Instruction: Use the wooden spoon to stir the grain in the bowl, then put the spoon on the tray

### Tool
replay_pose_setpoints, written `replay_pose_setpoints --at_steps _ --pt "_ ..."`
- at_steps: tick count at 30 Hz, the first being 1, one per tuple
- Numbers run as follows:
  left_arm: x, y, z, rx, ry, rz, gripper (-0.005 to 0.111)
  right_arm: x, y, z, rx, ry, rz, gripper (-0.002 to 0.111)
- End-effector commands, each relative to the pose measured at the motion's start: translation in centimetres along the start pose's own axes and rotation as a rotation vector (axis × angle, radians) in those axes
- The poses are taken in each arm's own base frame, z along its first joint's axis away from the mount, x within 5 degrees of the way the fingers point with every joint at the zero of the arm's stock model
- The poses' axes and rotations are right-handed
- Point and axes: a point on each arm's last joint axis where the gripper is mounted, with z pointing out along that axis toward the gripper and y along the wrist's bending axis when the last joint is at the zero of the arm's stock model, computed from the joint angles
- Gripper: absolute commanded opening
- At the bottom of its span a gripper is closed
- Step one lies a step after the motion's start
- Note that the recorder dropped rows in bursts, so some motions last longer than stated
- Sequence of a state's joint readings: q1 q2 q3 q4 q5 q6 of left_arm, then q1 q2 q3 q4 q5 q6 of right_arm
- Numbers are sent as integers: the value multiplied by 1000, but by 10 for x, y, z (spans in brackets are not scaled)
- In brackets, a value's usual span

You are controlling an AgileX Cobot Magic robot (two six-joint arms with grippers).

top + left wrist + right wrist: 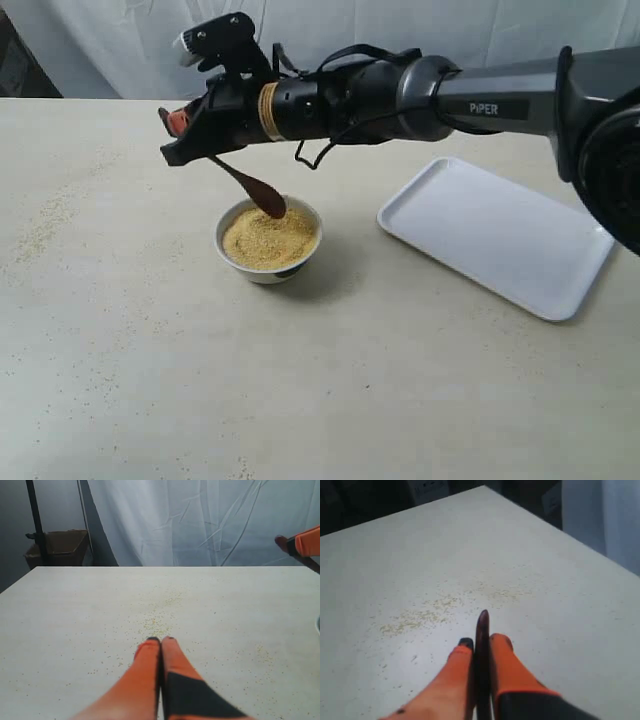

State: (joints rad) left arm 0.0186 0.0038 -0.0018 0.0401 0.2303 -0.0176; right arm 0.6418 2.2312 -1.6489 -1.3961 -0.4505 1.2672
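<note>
The bowl (224, 236) brims with grain (266, 242), wooden spoon (262, 193) dipping at its far rim. The right pincer (480, 642) pinches the handle; left pincer (161, 641) pressed together. The tray (500, 235) lies well apart, open tabletop (150, 350) between.

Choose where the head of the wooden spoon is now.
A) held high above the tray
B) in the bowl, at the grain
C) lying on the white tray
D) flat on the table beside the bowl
B: held by the right claw, the wooden spoon slants down into the bowl, with its head at the grain.
</note>
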Motion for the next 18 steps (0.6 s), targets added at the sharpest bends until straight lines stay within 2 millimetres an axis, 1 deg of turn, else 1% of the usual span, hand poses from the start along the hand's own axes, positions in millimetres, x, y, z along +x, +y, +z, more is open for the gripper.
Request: replay_pose_setpoints --at_steps 1,6,8,10,12,14,18 --pt "0 0 0 -4 -7 1 0 0 -11 -2 113 27 -32 -1" --pt "0 0 0 -4 -7 1 0 30 -14 13 100 84 -5 -1" --pt "0 0 0 -4 -7 1 0 33 -9 16 41 73 33 -1" --pt "0 0 0 -4 -7 1 0 30 1 17 -18 55 65 -1" --pt "0 0 0 -4 -7 1 0 23 6 16 -27 42 56 -1" --pt "0 0 0 -4 -7 1 0 14 7 12 -22 26 40 -1" --pt "0 0 0 -4 -7 1 0 -10 8 -1 17 -12 11 -1"
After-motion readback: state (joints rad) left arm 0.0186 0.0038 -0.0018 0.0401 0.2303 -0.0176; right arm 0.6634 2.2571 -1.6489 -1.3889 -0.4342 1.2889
